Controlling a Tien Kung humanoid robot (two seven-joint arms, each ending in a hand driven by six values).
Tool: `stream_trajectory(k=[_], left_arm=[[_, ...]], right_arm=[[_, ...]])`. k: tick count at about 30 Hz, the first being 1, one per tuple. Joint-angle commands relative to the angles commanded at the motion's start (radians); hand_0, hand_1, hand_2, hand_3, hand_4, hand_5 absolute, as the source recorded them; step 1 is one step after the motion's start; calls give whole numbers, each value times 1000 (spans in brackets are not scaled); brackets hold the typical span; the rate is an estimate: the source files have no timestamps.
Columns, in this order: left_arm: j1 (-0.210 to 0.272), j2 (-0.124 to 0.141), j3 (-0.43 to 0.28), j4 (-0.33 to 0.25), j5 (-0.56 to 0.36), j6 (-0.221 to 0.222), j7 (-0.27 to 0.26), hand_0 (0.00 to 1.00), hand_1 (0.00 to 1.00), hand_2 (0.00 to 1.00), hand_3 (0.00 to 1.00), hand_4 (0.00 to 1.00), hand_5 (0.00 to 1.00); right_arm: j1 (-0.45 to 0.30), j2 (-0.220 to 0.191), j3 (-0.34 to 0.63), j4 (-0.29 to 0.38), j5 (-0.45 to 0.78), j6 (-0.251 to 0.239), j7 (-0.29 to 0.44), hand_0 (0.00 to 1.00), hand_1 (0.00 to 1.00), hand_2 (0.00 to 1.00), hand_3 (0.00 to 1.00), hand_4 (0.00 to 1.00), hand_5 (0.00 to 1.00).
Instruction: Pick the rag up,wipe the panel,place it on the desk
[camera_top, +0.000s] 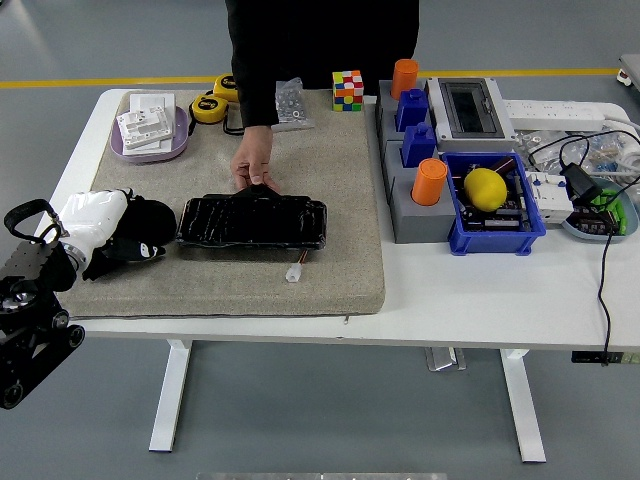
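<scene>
Meanwhile the left hand rests near the left edge of the tan mat, its black fingers curled over a dark rag lying just beside the left end of the black panel. A person's hand touches the panel's far edge. Below the panel's right end lies a small white connector.

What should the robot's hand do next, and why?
Probably open the left hand further and draw it back left, to leave the rag on the mat. The hand sits on the mat just off the panel's left end, with something white bunched by its wrist, likely a cover on the hand. A person's hand holds the panel's far edge, seemingly steadying it.
</scene>
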Motion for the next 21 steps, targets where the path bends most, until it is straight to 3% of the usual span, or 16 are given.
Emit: stream_trajectory(k=[12, 13, 21], left_arm=[[4, 17, -21, -32, -23, 6, -17, 482, 718, 808, 816, 998, 612], [4, 18, -21, -35, -26, 6, -18, 480, 717, 810, 821, 998, 675], [8, 30, -40, -69, -38, 14, -24, 482, 718, 810, 821, 998, 673]], right_arm=[[0, 0, -2, -4, 1, 4, -3, 691, 462, 645, 619, 998, 683], [0, 0, -2, -5, 2, 4, -3, 692, 461, 645, 619, 998, 682], [0, 1, -1, -8, 1, 7, -4, 691, 461, 645, 618, 998, 680]])
